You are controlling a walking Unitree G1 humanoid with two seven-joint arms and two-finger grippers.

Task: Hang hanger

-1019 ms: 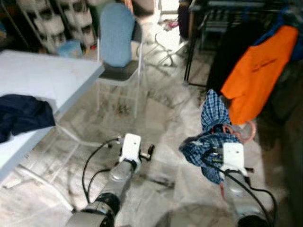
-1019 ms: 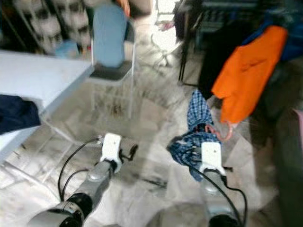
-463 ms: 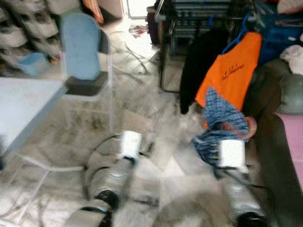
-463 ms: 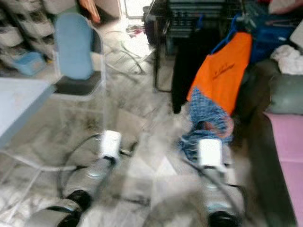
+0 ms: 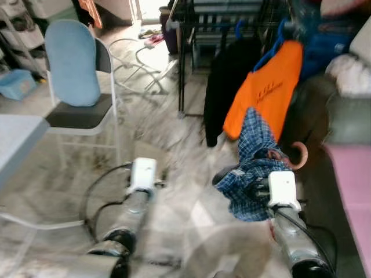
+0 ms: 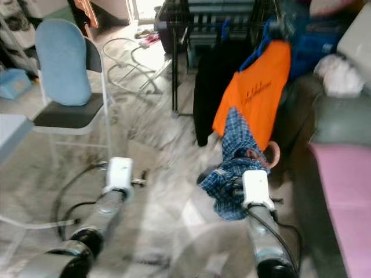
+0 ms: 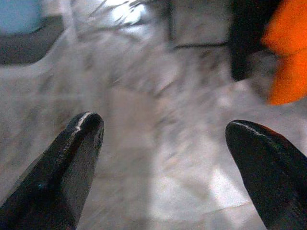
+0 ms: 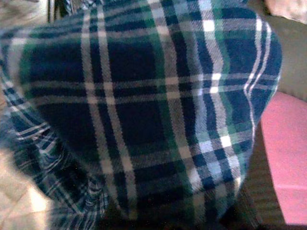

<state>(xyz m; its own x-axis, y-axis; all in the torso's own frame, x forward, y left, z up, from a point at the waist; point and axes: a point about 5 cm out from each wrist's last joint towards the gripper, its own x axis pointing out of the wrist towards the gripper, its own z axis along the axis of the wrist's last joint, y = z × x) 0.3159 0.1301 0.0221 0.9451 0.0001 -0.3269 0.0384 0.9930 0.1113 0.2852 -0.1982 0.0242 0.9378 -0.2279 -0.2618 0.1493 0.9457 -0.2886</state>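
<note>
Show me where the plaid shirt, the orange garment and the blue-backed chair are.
plaid shirt (image 5: 255, 174): left eye view, on the bunched cloth above the right wrist.
orange garment (image 5: 265, 92): left eye view, mid front panel.
blue-backed chair (image 5: 72, 63): left eye view, middle of the backrest.

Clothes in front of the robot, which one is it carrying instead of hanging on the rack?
The blue plaid shirt, draped over the right gripper; the orange and black garments hang on the rack.

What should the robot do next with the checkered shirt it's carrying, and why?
Probably step closer to the clothes rack. The right gripper carries the plaid shirt on a hanger low above the floor, short of the rack where the orange shirt hangs. The left gripper is open, holding nothing.
</note>
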